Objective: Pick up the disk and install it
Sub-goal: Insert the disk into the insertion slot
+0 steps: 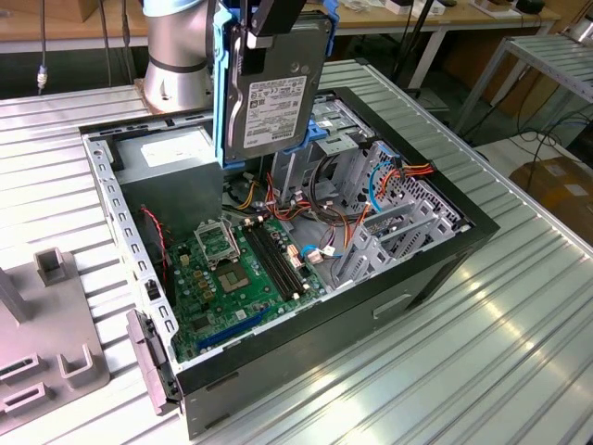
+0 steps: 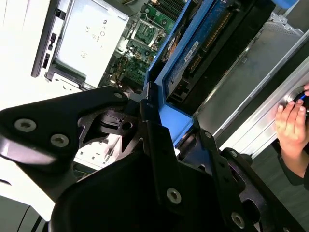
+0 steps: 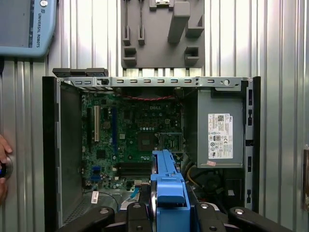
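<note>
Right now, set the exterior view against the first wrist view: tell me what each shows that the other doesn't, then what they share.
Exterior view: the white label face of the disk, which hangs upright in the jaws above the open computer case, and the arm's silver joint behind it.
First wrist view: a straight-down look into the case, a blue-grey pendant lying on the table, and a person's hand beside the case.
Both: the green motherboard, the grey power supply with its white sticker, and the disk's blue rails.
</note>
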